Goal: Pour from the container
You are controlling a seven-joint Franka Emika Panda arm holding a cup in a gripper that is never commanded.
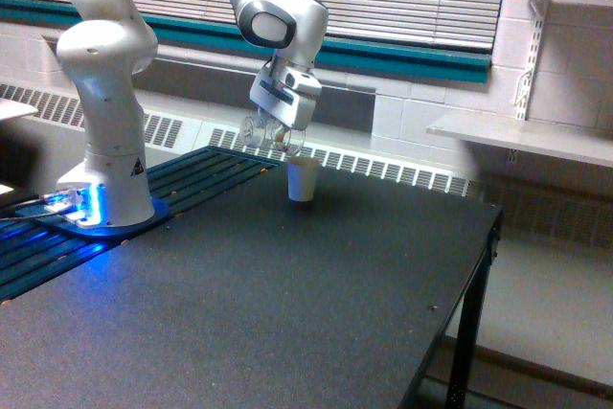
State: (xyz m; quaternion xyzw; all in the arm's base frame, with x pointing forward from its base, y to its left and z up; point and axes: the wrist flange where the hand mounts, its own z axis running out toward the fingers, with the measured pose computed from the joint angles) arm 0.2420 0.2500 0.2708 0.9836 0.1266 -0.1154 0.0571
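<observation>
The claw [271,131] is clamped round the clear container [262,131], tipped almost on its side just above the white cup [302,179], its mouth angled toward that cup's rim so the bits should drop in, not onto the counter [287,313].

Glossy white rounded arm [101,55], dark joint cap, blue-lit base [81,208], white pincer [273,136].

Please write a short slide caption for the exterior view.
Pincer tilts the clear plastic cup over the white paper cup on the black table.
</observation>
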